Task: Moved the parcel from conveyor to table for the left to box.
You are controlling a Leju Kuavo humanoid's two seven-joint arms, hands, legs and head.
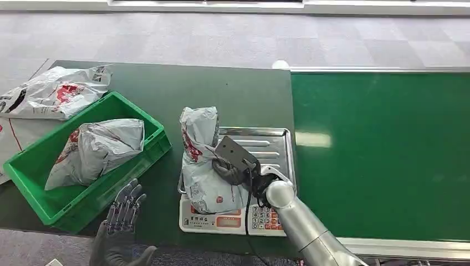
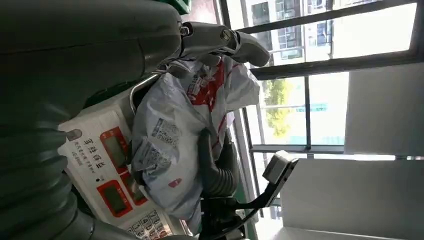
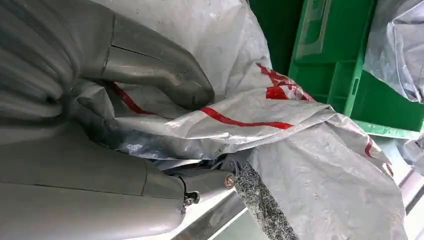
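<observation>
Your green crate [image 1: 33,166] with a bagged parcel sits beside the scale [image 1: 266,145], where your right hand [image 1: 235,169] grips the parcel [image 1: 202,160]; left hand [image 1: 123,213] hovers open.

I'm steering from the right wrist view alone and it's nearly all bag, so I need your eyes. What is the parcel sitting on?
Observer: The parcel rests on a weighing scale with a metal tray, on the dark table beside the conveyor.
Operator: Where is the left hand?
Observer: The left hand hovers near the table's front edge, fingers apart, holding nothing.
Operator: Anything in the green bin already?
Observer: Yes, another grey bag lies inside the green bin.
Operator: Is my right hand really gripping?
Observer: The right hand wraps around the parcel's side; the left wrist view shows its fingers curled on it.
</observation>
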